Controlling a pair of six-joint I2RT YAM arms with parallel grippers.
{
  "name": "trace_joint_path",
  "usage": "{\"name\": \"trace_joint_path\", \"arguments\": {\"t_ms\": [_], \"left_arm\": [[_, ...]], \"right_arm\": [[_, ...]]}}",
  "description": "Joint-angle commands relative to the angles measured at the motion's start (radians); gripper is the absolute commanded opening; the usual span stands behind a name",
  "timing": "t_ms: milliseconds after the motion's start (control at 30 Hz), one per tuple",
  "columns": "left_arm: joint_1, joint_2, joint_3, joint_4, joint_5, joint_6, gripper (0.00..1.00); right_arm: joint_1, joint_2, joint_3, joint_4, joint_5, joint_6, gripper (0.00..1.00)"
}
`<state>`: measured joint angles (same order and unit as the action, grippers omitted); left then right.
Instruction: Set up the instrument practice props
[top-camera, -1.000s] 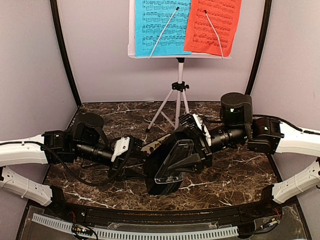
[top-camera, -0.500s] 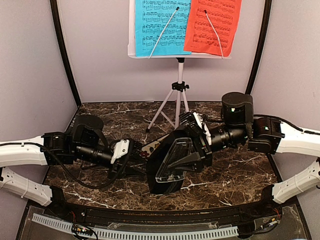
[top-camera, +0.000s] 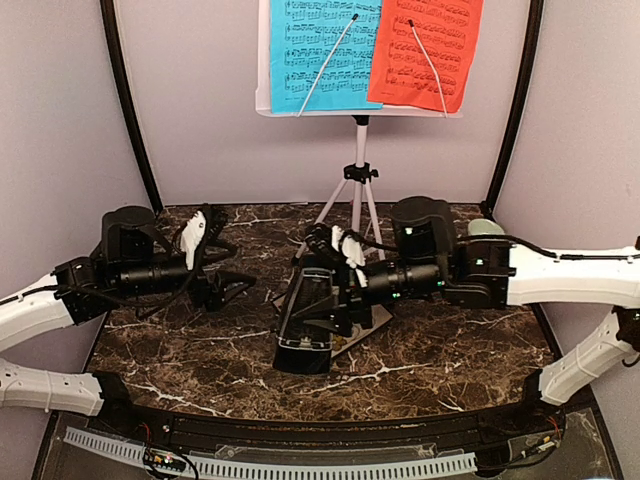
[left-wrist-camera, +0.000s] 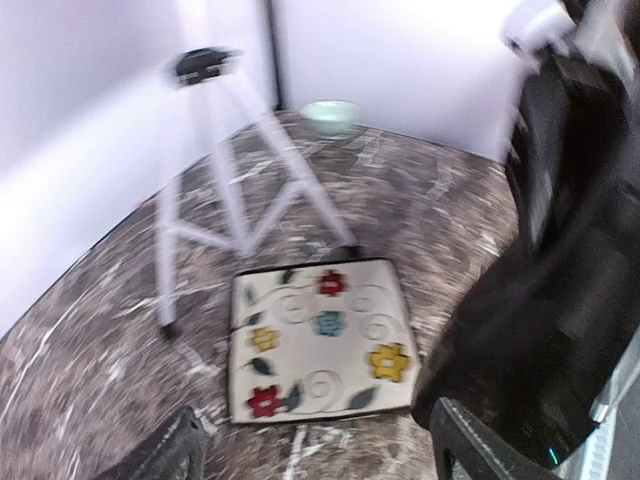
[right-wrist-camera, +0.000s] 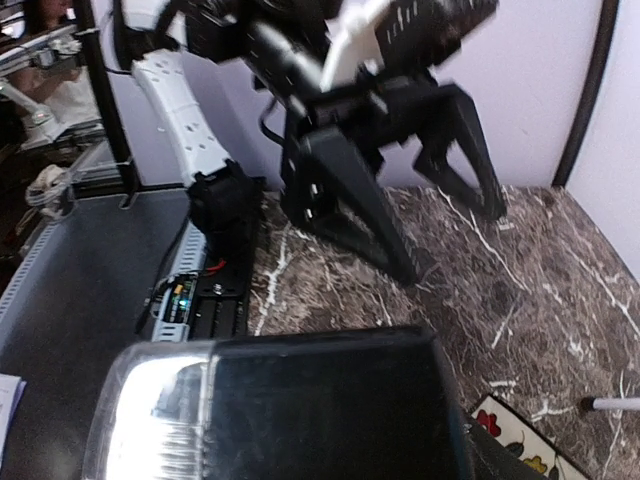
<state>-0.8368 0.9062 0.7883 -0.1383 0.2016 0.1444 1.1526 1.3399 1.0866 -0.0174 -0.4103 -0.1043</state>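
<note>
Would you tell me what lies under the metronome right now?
The floral tile lies under the metronome; only its edge shows in the top view. The part beneath is covered, so I cannot tell whether the base touches it.

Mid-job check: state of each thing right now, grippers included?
music stand: upright.
blue sheet: up on stand.
red sheet: up on stand.
left gripper: open, empty.
right gripper: shut on metronome.
floral tile: flat on table.
</note>
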Motion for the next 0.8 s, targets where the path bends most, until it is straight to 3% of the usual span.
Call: {"name": "trace_joint_path", "arguments": {"t_ms": [0, 267, 667, 767], "left_arm": [[0.127, -0.039, 0.010, -0.013, -0.121, -0.293, 0.82], [0.215, -0.032, 0.042, -0.162, -0.223, -0.501, 0.84], [0.251, -0.087, 0.026, -0.292, -0.299, -0.576, 0.99], [0.251, -0.102, 0.020, -0.301, -0.304, -0.580, 0.99]], "right_arm": [[0.015, 0.141, 0.106, 0.224, 0.176, 0.124, 0.01], [0.059, 0.470, 0.317, 0.257, 0.412, 0.188, 0.01], [0.119, 0.787, 0.577, 0.244, 0.655, 0.253, 0.00], [0.129, 0.819, 0.596, 0.228, 0.696, 0.237, 0.11]]}}
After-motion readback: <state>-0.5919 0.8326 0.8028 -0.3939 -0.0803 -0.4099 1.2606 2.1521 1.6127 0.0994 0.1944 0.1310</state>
